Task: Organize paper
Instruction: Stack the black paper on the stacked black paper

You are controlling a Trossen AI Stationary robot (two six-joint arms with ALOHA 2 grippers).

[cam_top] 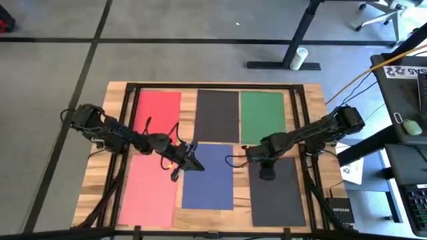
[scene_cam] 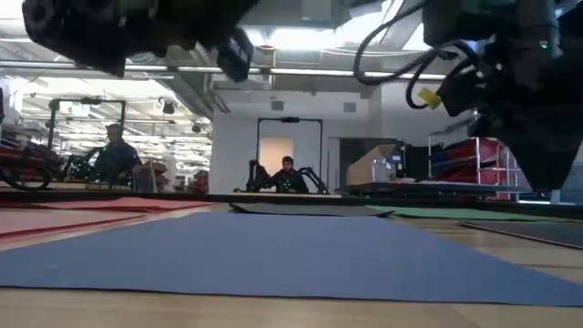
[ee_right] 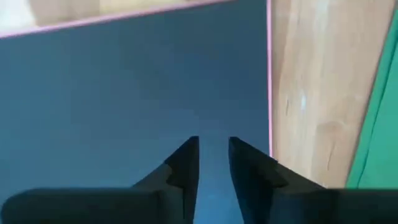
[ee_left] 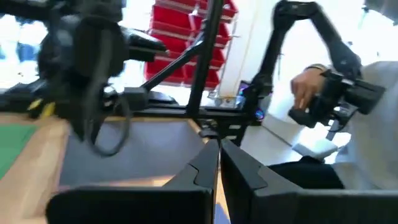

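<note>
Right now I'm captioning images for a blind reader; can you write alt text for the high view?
Six paper sheets lie in two rows on a wooden table: red, black, green; pink, blue, black. Two dark arms reach inward above the middle.

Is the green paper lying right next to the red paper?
No, in the high view a black sheet lies between the green paper and the red paper.

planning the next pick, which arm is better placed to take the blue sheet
Left. Its tool hovers at the blue sheet's upper left corner, fingers nearly closed. The right tool sits over the black sheet beside it.
</note>
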